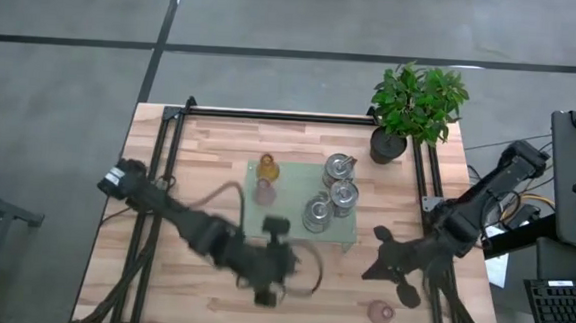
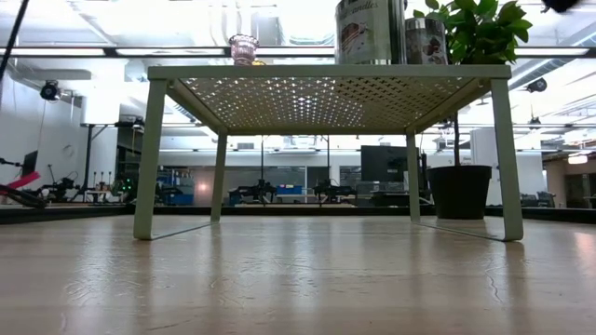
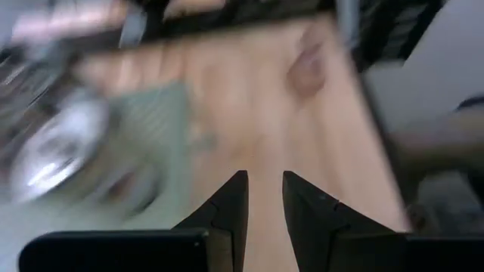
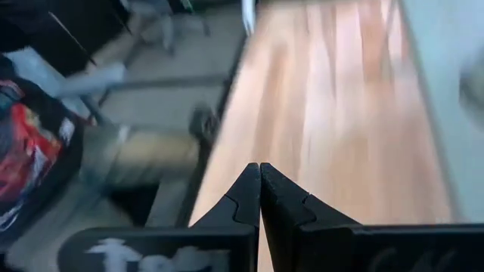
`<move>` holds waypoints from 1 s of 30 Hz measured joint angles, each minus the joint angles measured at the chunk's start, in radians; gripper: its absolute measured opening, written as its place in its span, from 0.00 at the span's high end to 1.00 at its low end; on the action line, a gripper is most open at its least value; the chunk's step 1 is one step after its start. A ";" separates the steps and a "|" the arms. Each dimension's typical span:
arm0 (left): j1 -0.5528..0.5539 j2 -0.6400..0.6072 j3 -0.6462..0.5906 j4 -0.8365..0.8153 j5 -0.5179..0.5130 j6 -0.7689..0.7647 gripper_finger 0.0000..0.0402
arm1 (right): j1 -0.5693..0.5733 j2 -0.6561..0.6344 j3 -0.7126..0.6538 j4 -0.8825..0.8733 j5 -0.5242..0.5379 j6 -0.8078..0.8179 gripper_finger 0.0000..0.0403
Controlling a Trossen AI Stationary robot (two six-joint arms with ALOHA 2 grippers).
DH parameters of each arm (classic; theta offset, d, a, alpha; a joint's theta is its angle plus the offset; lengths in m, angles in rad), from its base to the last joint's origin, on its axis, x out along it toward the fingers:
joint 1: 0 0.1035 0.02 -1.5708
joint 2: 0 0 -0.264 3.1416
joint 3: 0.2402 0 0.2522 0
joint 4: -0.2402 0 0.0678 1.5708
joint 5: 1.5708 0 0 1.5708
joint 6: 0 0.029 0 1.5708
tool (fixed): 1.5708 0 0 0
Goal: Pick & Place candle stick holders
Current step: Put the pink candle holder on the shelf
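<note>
1. I see the left gripper [image 1: 274,266] over the table [image 1: 207,177] just off the near edge of the green tray [image 1: 294,232]; its fingers [image 3: 231,204] stand slightly apart with nothing between them.
2. The right gripper [image 1: 387,263] sits to the tray's right, fingers [image 4: 246,196] pressed together, empty.
3. On the tray: three silvery holders [image 1: 340,167], an amber holder [image 1: 267,166], a pink holder [image 1: 264,190].
4. Another pink holder [image 1: 380,311] rests on the table near the front right corner.
5. A potted plant [image 1: 417,99] stands at the far right.
</note>
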 joint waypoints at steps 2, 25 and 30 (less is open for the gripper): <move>-0.042 -0.002 -0.113 0.236 -0.048 0.040 0.79 | 0.022 0.018 0.043 -0.138 0.000 0.129 0.98; -0.066 -0.005 -0.726 1.458 -0.011 0.148 0.79 | 0.149 0.466 0.353 -0.660 -0.313 0.713 0.69; -0.067 -0.005 -0.726 1.451 -0.010 0.147 0.79 | 0.149 0.515 0.400 -0.683 -0.319 0.672 0.59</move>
